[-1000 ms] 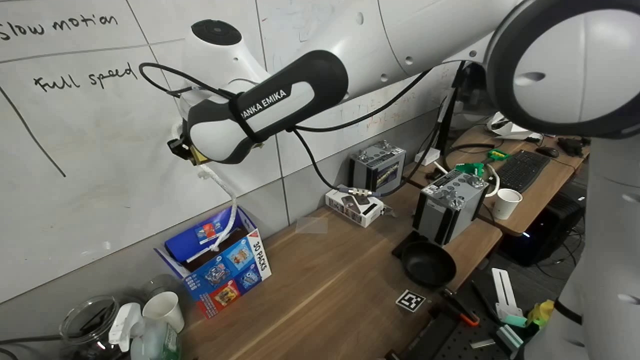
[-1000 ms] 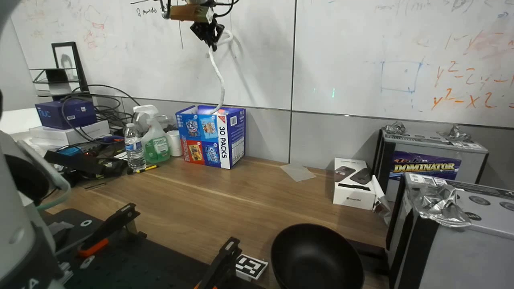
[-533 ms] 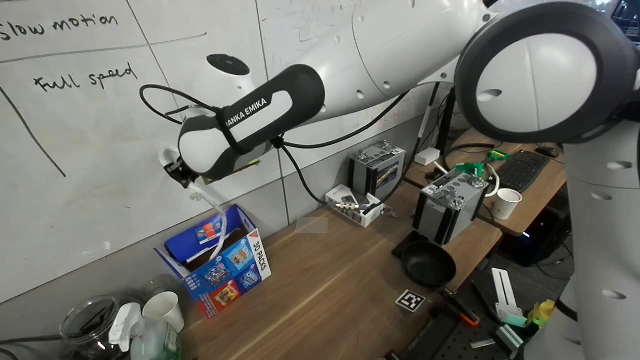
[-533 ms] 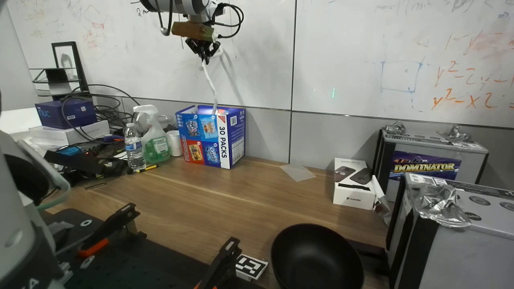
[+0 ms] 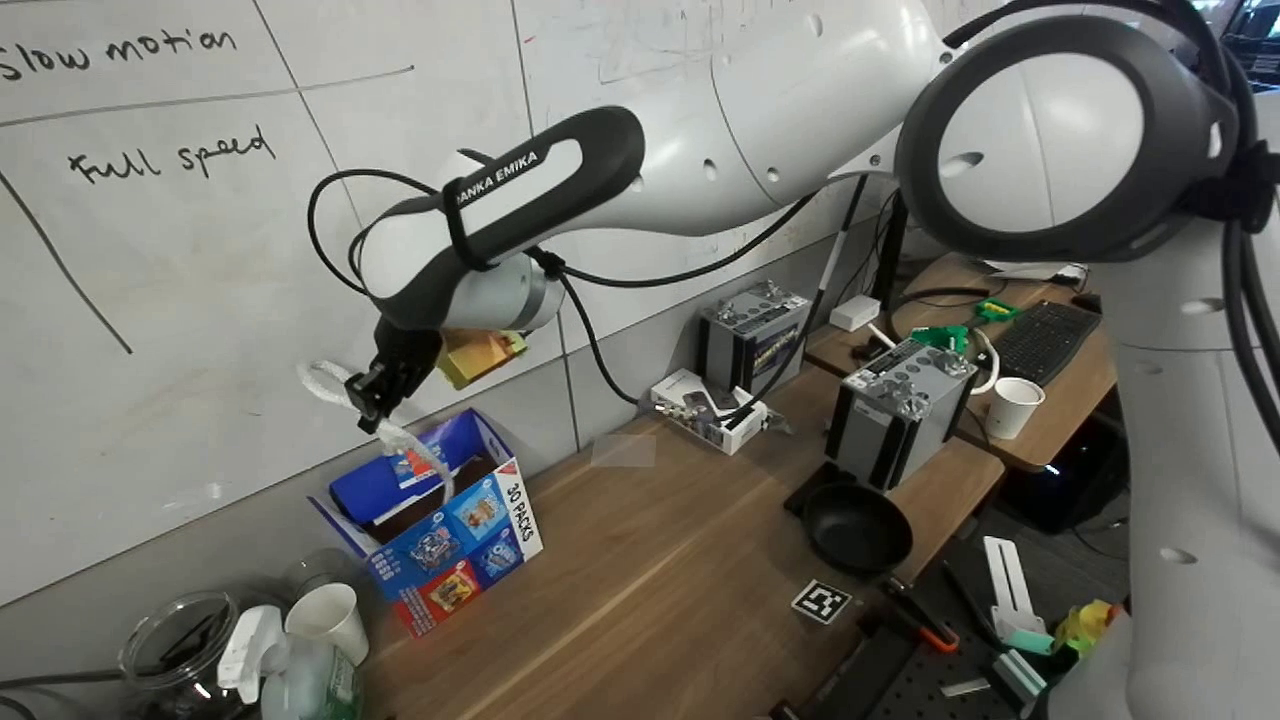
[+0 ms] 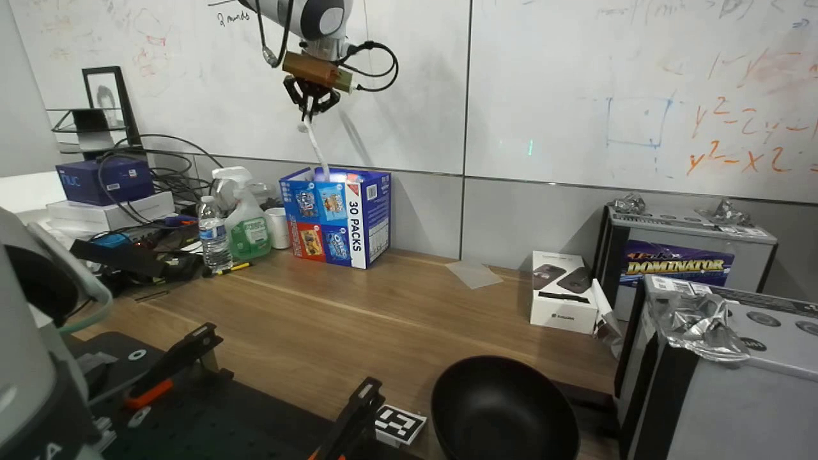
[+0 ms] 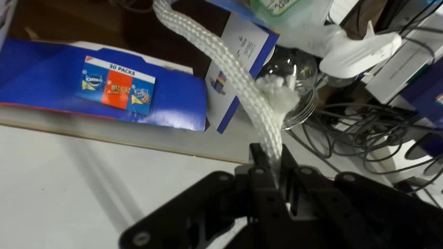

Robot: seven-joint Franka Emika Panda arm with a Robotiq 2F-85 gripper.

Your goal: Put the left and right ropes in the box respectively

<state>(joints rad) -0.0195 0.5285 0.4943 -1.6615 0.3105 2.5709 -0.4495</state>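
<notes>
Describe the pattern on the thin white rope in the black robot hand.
Braided weave on the thin white rope, clearest in the wrist view.

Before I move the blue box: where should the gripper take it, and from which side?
Probably the printed front wall, pinched at its top edge from above: it looks thin and upright, and the box is open on top. Gripper holds the white rope; release first.

From above, the blue printed cardboard box (image 6: 335, 217) can be entered, but its blue flap (image 7: 107, 84) narrows the mouth at the white writing wall (image 6: 415, 83). How near this wall the black two-finger gripper (image 6: 307, 117) hangs, I cannot judge. A greenish plastic spray bottle (image 6: 248, 223) and a white paper cup (image 6: 277, 228) block one flank; toward the white rectangular carton (image 6: 562, 306), the passage is broad.
</notes>
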